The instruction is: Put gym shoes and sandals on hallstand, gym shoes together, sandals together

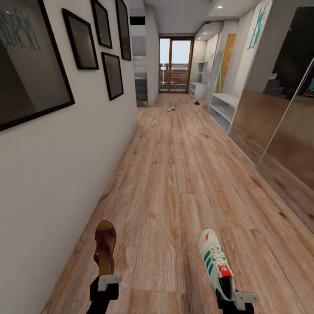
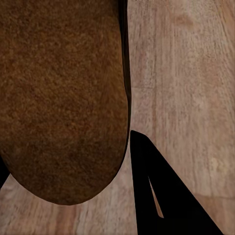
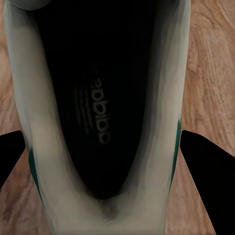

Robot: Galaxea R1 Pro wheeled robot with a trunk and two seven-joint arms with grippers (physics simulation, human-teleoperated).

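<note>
My left gripper is shut on the heel of a reddish-brown sandal, held toe-forward over the corridor floor. In the left wrist view the sandal lies beside a black finger. My right gripper is shut on the heel of a white gym shoe with green stripes and a red tongue patch. In the right wrist view the gym shoe sits between both fingers. Far down the corridor lie a second gym shoe and a second sandal. The hallstand stands at the far right.
A white wall with dark framed pictures runs close along my left. On the right are mirrored sliding doors and a farther pale bench under teal lettering. A glass door ends the corridor. The plank floor stretches ahead.
</note>
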